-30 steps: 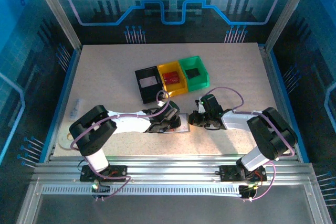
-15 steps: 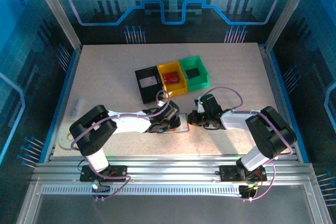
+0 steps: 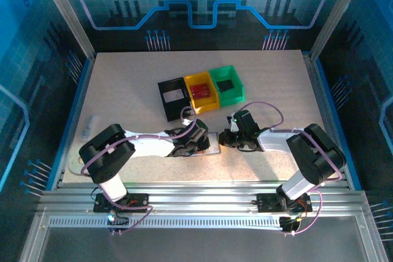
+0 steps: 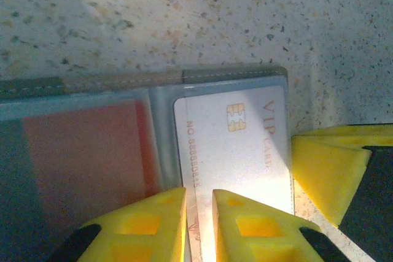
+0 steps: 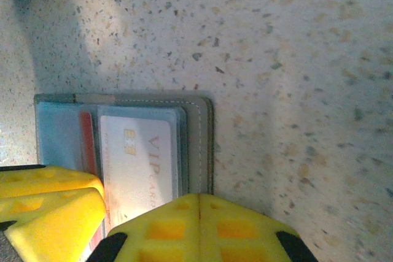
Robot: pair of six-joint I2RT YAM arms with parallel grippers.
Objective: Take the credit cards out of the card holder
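Jaws of left gripper (image 4: 198,219): closing on whitish credit card (image 4: 239,145), which sits in a sleeve of the open card holder (image 4: 233,75). Jaws of right gripper (image 5: 199,213): together, over holder's edge. Reddish card (image 4: 86,151): sleeved alongside. Holder: flat on counter (image 3: 123,84), midway along near edge.

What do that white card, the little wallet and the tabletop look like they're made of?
White card: likely smooth plastic, with a printed chip and lettering. Card holder: grey stitched cover, probably leather or imitation; clear plastic sleeves. Table: speckled, stone-like, matte.
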